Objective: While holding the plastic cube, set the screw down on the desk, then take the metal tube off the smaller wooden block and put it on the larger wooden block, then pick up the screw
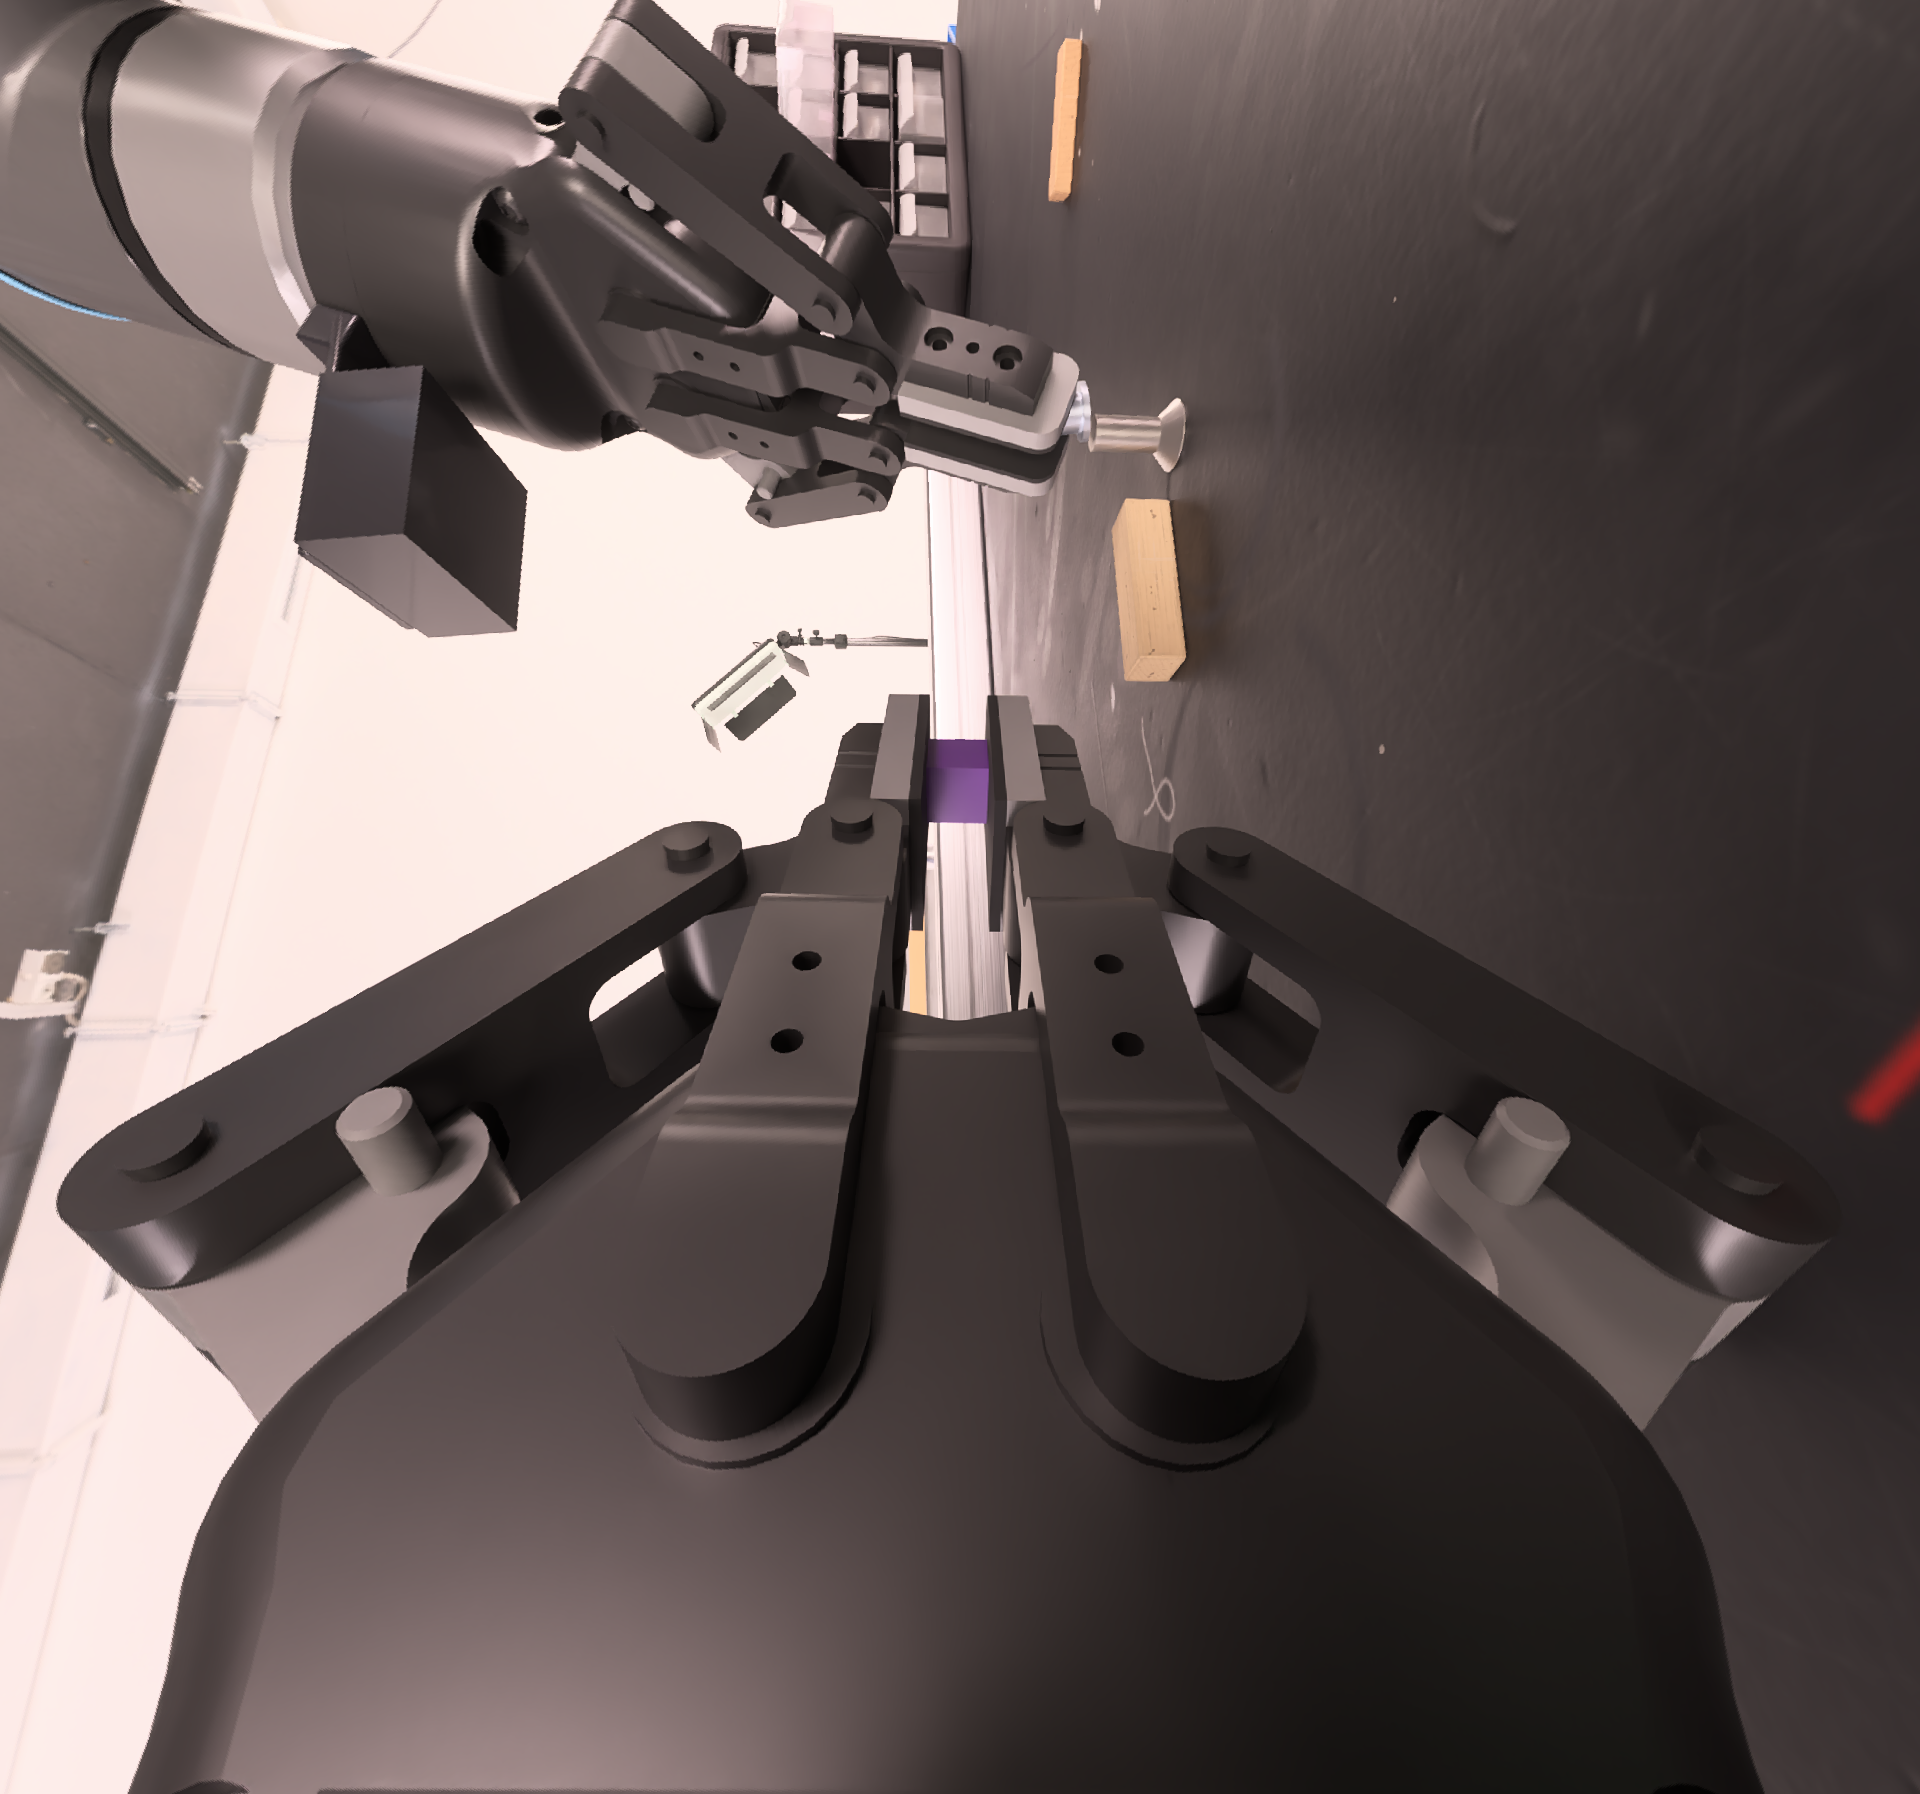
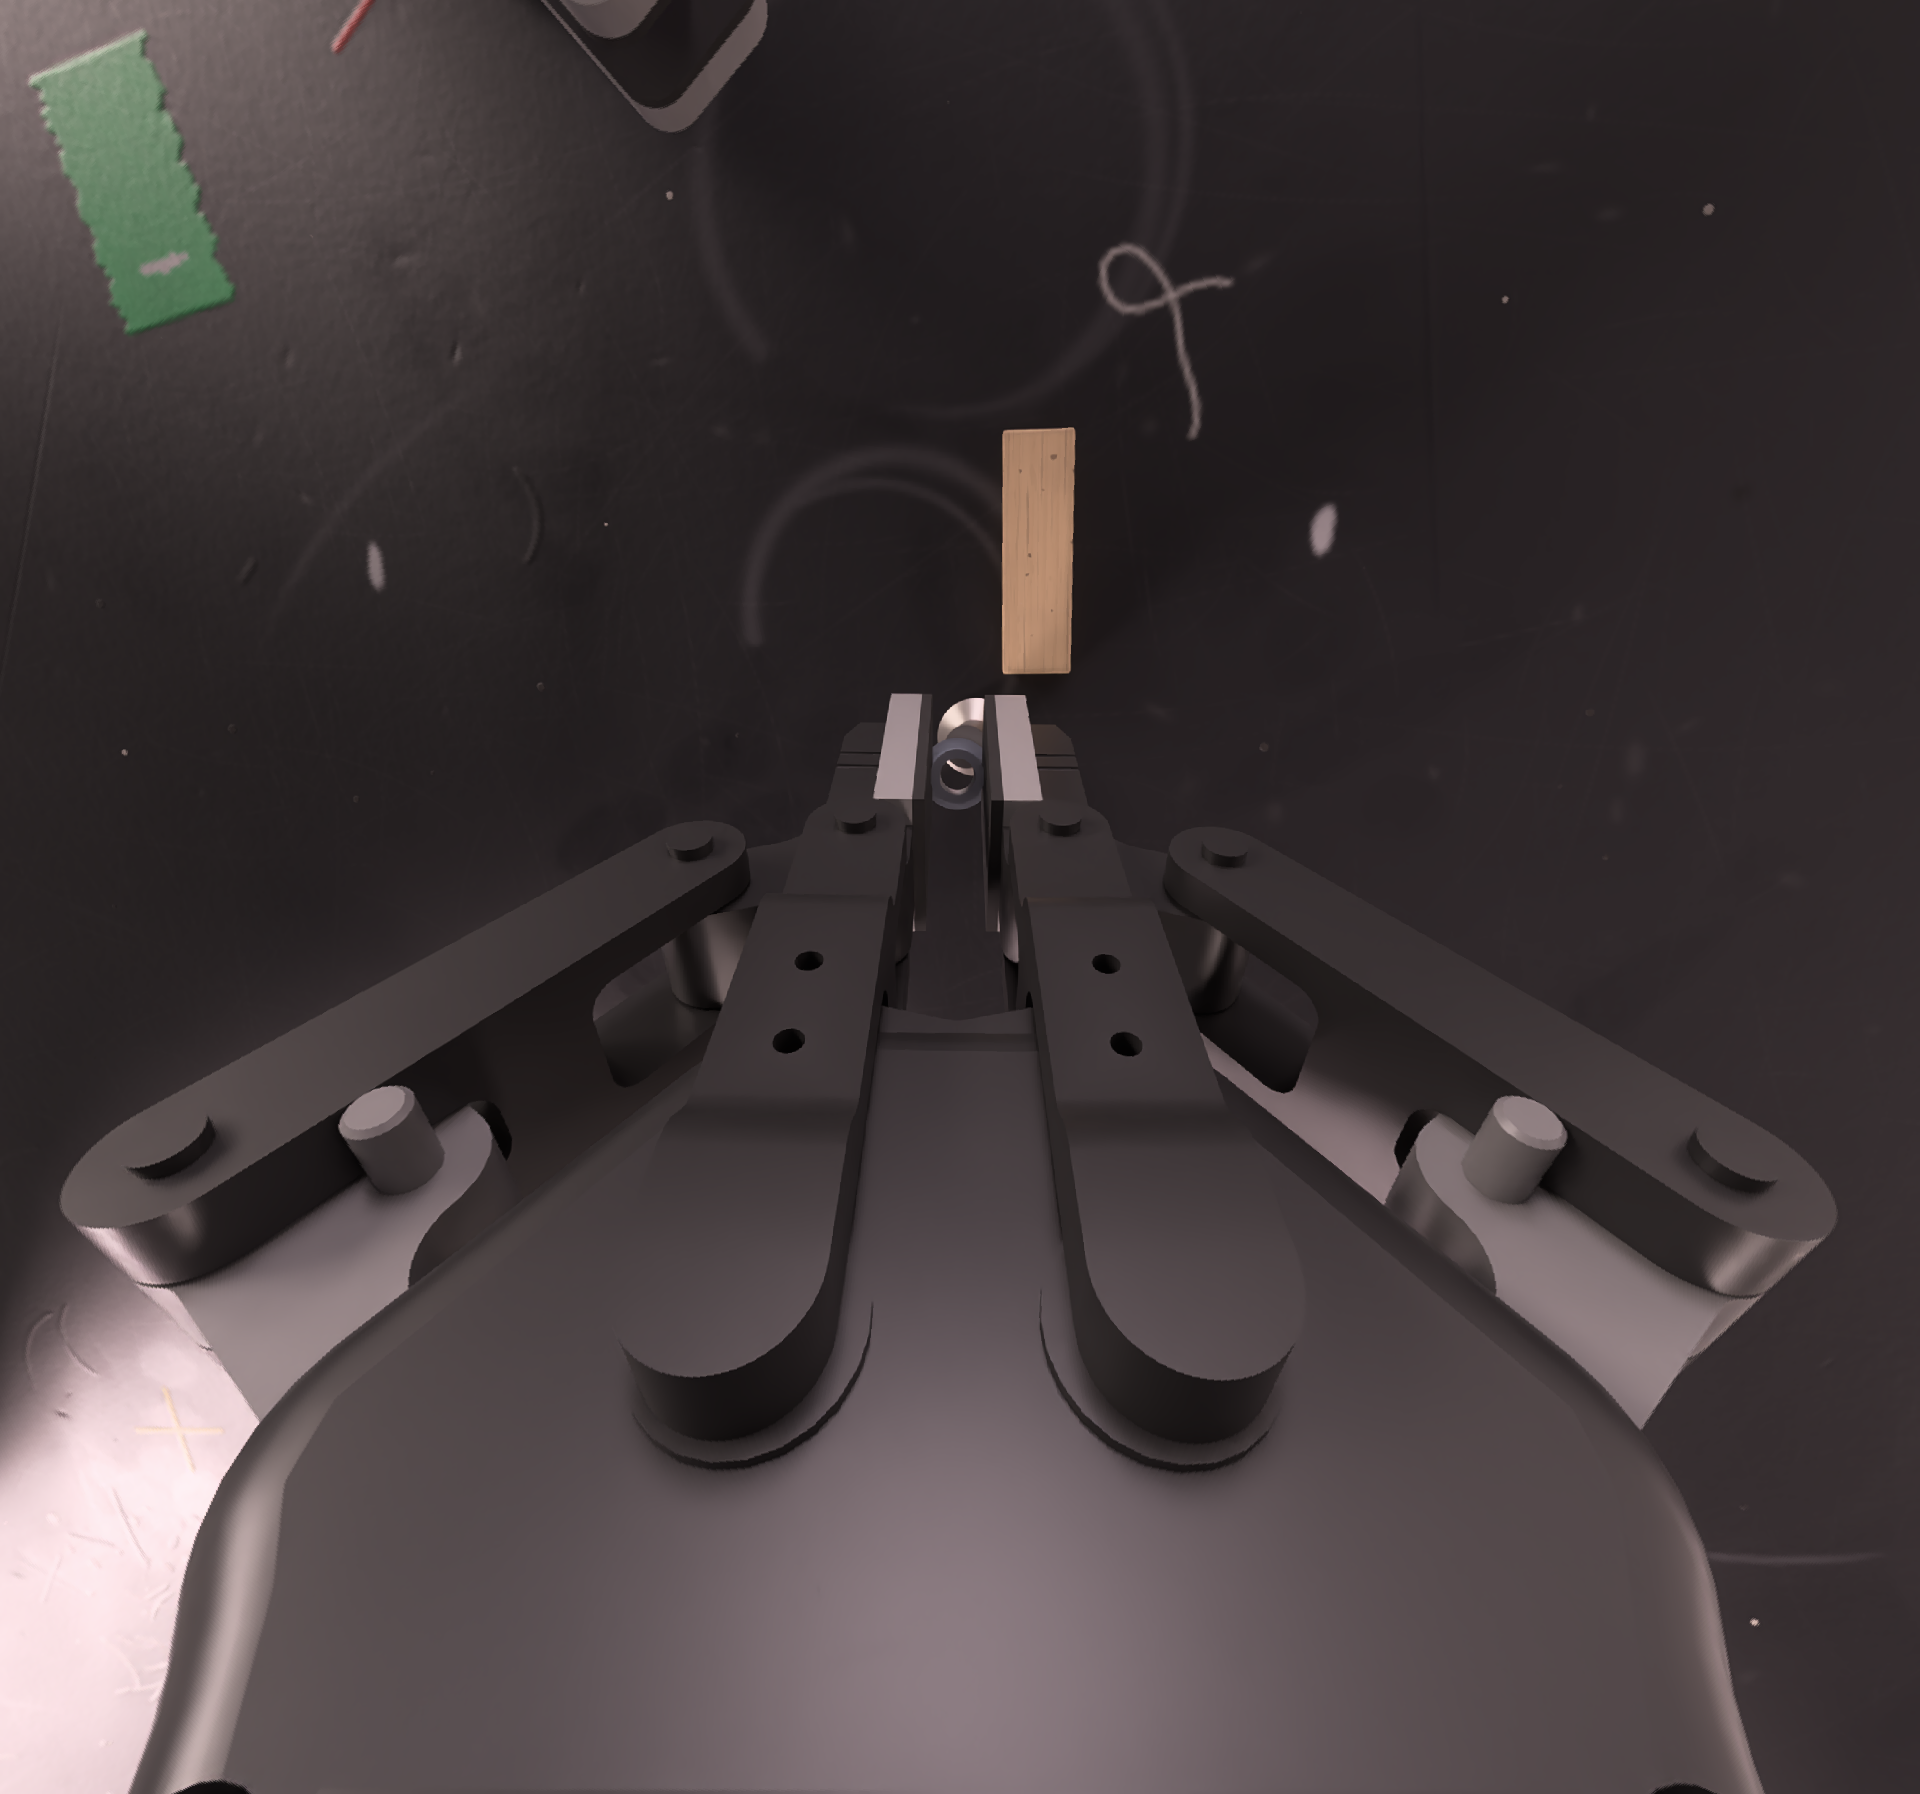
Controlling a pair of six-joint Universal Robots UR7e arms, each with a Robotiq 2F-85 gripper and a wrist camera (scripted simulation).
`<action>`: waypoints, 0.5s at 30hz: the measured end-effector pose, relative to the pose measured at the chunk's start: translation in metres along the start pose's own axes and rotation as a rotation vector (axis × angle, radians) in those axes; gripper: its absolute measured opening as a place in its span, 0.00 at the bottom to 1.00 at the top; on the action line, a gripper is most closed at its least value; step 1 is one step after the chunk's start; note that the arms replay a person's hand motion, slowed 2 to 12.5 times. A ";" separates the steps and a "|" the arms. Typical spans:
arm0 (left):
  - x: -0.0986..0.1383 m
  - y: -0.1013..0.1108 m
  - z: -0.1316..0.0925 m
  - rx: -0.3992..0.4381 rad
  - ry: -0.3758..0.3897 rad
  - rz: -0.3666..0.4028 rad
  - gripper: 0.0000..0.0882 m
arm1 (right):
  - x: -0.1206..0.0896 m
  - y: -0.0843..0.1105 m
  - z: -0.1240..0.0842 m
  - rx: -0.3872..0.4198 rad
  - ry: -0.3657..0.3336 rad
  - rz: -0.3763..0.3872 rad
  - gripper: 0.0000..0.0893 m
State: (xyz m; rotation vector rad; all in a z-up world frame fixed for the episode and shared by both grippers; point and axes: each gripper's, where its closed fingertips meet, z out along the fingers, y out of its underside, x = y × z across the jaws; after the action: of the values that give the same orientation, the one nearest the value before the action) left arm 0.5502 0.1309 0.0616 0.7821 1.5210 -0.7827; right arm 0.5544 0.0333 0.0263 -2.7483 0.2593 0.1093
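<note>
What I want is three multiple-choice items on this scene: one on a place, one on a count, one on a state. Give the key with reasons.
1. Where is the purple cube?
A. Flat on the desk
B. Between the left gripper's fingers
C. On top of a wooden block

2. How many wooden blocks lie on the desk in the left wrist view?
A. One
B. Two
C. Three

3. What state is the right gripper in?
A. Wide open and empty
B. Shut on a wooden block
C. Shut on the metal tube

Key:
1 B, the cube sits pinched between the two finger pads.
2 B, a thin block and a thicker block lie apart.
3 C, its fingers clamp the metal tube, with the screw on the desk below.
</note>
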 end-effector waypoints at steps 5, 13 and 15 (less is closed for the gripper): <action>0.000 0.000 0.000 0.000 0.000 0.001 0.11 | 0.000 -0.002 0.000 -0.009 -0.009 -0.012 0.10; 0.000 0.000 0.000 -0.001 0.000 0.002 0.11 | 0.002 -0.006 0.000 -0.016 -0.001 -0.026 0.10; 0.000 0.000 0.000 -0.001 0.000 0.003 0.11 | 0.003 -0.006 0.000 -0.017 0.004 -0.029 0.10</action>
State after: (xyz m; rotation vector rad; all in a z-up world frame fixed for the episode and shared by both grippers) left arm 0.5503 0.1308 0.0615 0.7828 1.5196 -0.7800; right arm 0.5587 0.0384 0.0287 -2.7683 0.2204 0.0993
